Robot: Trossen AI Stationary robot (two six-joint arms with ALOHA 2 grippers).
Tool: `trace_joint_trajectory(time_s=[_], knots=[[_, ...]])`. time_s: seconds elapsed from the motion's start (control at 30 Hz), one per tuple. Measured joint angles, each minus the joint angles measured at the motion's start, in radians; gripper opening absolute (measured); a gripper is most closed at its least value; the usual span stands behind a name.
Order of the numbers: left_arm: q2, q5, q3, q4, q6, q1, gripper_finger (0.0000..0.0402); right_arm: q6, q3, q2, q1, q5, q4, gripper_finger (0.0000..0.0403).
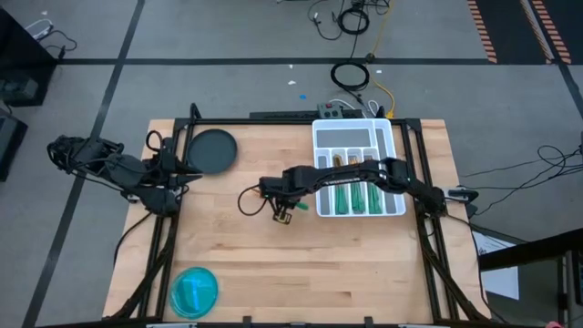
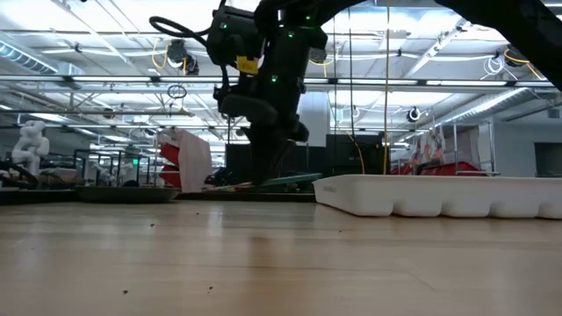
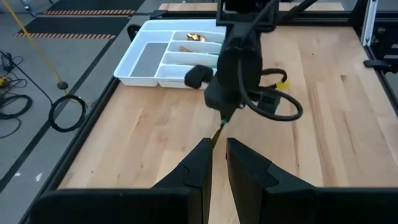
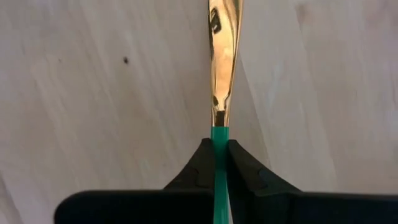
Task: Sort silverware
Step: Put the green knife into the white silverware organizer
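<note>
Working from the left of the table, the left gripper waited near the edge beside a dark round plate, its fingers nearly together with only a thin gap and nothing between them; it appeared parked clear of the work, presumably to leave the middle of the table free. A blue bowl sat near the front edge, well apart from both arms. At centre, the right gripper reached out from the right side and pointed down at the wood, clamped on one piece of silverware; the grip sat on the green handle with the gold head projecting forward over the boards, which suited carrying it end-first toward a slot. To the right, the white tray already held several green-handled pieces in its long slots, so sorting looked well advanced. The right wrist view showed the closed fingers on the handle and the shiny head; whether that head was a knife or a spoon seen edge-on could not be told. The overhead and left wrist views gave the tray's filling. The low view showed the gripper standing just beside the tray wall, and the green-handled piece it held.
</note>
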Motion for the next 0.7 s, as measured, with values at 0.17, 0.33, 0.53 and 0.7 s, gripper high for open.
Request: trace_joint_trajectory(time_s=[0.17, 0.33, 0.53, 0.7], knots=[[0.000, 0.000, 0.000, -0.003, 0.000, 0.000, 0.0057, 0.021, 0.016, -0.040, -0.017, 0.002, -0.068, 0.0000], [0.000, 0.000, 0.000, -0.002, 0.001, 0.000, 0.0057, 0.024, 0.018, -0.146, -0.039, 0.009, -0.101, 0.0000], [-0.001, 0.000, 0.000, -0.002, 0.000, 0.000, 0.0057, 0.101, 0.019, -0.336, -0.059, 0.035, -0.190, 0.0000], [-0.001, -0.001, 0.000, -0.001, 0.001, 0.000, 0.0057, 0.175, 0.019, -0.513, -0.056, 0.155, -0.255, 0.0000]])
